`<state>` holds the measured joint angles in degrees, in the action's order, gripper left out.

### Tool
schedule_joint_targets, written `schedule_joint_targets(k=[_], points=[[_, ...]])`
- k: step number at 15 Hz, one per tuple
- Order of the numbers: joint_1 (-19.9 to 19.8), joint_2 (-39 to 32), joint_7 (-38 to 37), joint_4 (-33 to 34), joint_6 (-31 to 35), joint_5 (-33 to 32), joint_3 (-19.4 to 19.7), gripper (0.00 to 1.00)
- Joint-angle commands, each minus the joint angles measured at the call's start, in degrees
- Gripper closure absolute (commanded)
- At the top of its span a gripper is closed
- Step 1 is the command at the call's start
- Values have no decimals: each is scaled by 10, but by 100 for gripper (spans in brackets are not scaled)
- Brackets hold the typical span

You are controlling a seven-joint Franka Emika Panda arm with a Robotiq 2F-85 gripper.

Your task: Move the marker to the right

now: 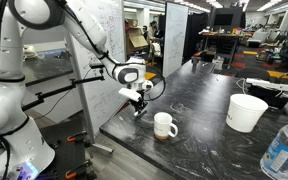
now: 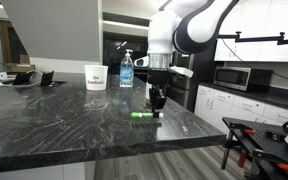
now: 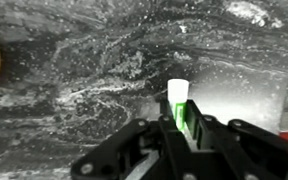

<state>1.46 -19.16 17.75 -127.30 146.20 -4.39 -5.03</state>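
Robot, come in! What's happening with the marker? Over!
Gripper low over counter, holding marker. Marker just above counter. Mug close by.

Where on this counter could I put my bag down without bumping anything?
Free: the wide bare counter in front of the bucket and bottle, and the strip between mug and bucket. Crowded: the counter's end where the fingers hold the marker, next to the mug.
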Motion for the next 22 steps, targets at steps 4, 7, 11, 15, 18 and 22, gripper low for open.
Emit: schedule_joint_targets(k=[4, 7, 11, 15, 18, 22], points=[[-38, -18, 37, 75, -48, 32, -1, 95], [-45, -45, 36, 125, -82, 16, 10, 95], [-47, -89, 35, 186, -112, 11, 16, 95], [-42, -121, 32, 231, -125, 1, 17, 95], [-40, -129, 34, 247, -130, 0, 12, 55], [-36, -114, 35, 236, -137, 2, 8, 34]])
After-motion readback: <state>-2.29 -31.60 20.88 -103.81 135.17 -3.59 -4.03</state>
